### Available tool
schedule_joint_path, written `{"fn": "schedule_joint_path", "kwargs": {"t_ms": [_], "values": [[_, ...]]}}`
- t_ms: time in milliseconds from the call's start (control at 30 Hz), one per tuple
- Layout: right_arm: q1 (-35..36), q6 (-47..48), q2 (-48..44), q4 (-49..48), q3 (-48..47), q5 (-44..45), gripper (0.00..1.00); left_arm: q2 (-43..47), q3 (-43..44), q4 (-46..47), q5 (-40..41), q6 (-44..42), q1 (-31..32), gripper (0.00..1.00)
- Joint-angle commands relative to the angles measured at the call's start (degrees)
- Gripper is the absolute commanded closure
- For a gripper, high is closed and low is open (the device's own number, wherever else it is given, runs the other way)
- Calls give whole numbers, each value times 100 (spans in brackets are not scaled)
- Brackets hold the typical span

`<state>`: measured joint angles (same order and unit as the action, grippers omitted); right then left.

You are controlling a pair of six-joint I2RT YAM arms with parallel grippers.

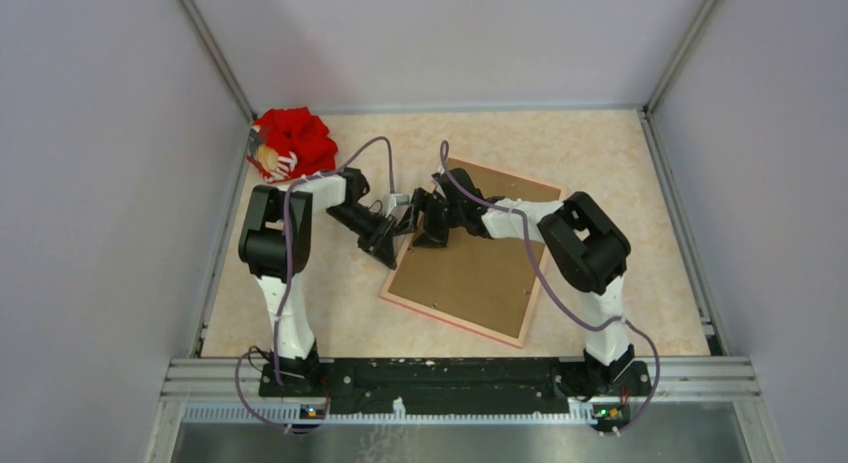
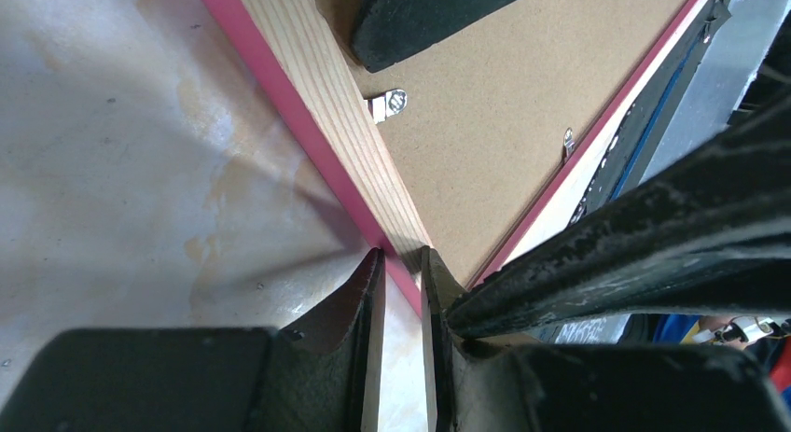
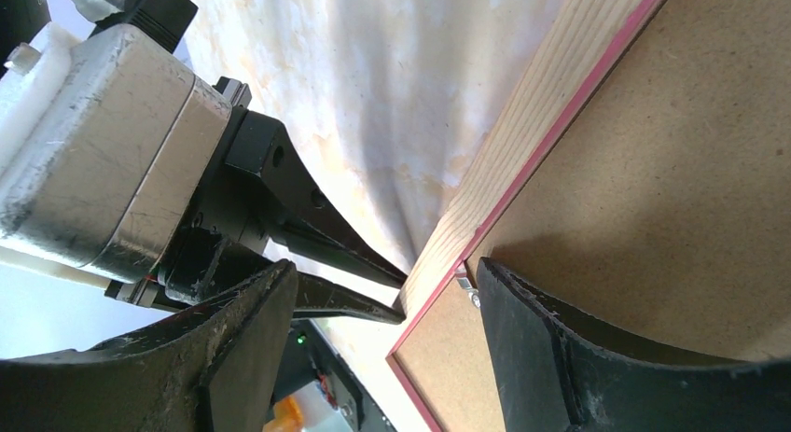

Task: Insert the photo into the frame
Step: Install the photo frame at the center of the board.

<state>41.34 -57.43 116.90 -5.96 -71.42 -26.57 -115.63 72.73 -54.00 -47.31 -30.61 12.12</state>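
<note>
Crowded left rail, open beige marbled worktop [image 1: 620, 163] right
Left pincer [image 2: 401, 264] and right pincer [image 3: 384, 273] crowd the left rail of the flat pink wooden frame [image 2: 326, 105]; a red cloth bundle [image 1: 295, 141] blocks the far-left corner.

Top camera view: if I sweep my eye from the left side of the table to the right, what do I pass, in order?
The red fabric bundle → left gripper → right gripper → right arm's elbow. The frame stretches from the grippers to the elbow, so it has no single place in the order.
</note>
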Motion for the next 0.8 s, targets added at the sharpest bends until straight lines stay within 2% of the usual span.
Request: {"fn": "schedule_joint_path", "kwargs": {"t_ms": [0,333,467,767], "values": [[331,-68,96,-145,-31,-514,27,-142,-66,476,882,-283,89,75],[344,-513,8,-811,486,-698,30,-165,-61,470,824,-279,80,76],[220,-521,-45,-925,674,-542,37,-187,-101,488,840,-290,71,76],[-203,-261,-226,-893,523,-460,32,-135,-130,487,868,-319,69,76]]}}
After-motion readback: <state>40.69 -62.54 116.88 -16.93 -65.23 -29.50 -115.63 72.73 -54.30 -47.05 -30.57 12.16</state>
